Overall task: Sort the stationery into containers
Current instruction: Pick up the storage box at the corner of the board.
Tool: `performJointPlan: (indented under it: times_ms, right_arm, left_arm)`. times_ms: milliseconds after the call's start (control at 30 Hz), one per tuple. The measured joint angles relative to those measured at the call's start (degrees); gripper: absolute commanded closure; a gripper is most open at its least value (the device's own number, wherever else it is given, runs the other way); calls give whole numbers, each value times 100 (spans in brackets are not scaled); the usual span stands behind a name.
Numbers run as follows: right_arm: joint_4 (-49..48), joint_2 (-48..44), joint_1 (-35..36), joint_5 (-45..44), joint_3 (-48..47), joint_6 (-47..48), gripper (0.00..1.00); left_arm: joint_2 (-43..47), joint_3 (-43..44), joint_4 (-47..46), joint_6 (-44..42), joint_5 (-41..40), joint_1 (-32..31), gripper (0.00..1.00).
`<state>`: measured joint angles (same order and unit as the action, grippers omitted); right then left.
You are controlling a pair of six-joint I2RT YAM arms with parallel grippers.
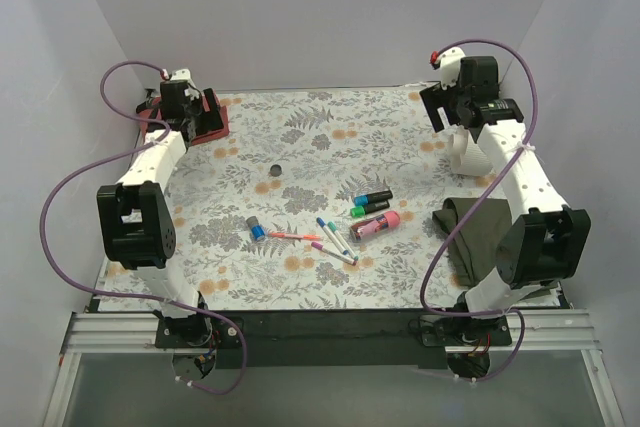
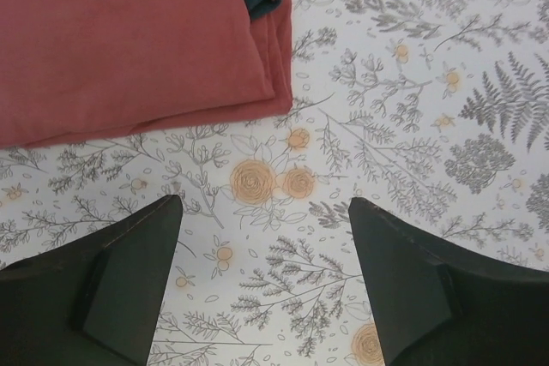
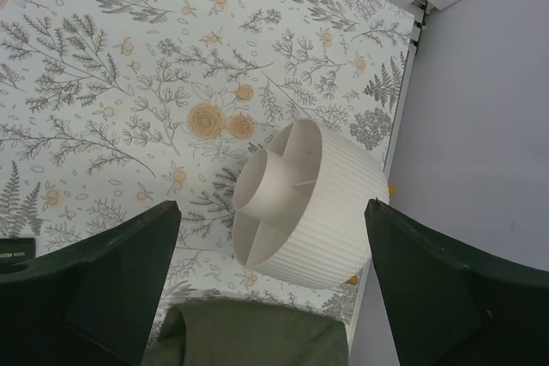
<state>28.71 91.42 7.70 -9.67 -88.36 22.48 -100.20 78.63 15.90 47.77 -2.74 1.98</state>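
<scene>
I am holding my left pincer [image 2: 264,210] open and empty, the flat red fabric pouch [image 2: 129,40] lying just beyond its tips. My right pincer [image 3: 273,212] is gaping too, the ribbed round white tub [image 3: 330,203] lying just beyond it; the thin capped pens [image 1: 335,237] are lying mid-table, close together.

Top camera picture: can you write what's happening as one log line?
left gripper open, beside red pouch | right gripper open, near divided white tub | pens, highlighters, pink tube lying loose, unsorted
</scene>
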Motion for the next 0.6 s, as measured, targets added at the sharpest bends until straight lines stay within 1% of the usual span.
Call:
performJointPlan:
  times_ms: [133,200,267,333,433,533,600]
  right_arm:
    - [111,-61,92,-31,-20,28,2]
    - [415,61,122,-216,-225,17,5]
    - [658,356,162,-461,-660,2,10]
    - [975,785,210,-767,-1235,-4,12]
    - [1644,1523,284,-1161,-2210,-7,13]
    - [2162,2061,372,-1438,-2813,-9,13]
    - [2540,2345,472,-1628,-3051,-33,15]
  left_arm:
    - [-4,245,-31,46,68,0,20]
    - [-11,289,-94,83,70,0,20]
    - [-15,289,-107,111,70,0,20]
    - [-26,289,-107,114,70,0,20]
    - [-31,289,-111,92,66,0,20]
    - [-31,286,-131,42,63,0,20]
    - [-17,262,-157,9,63,0,20]
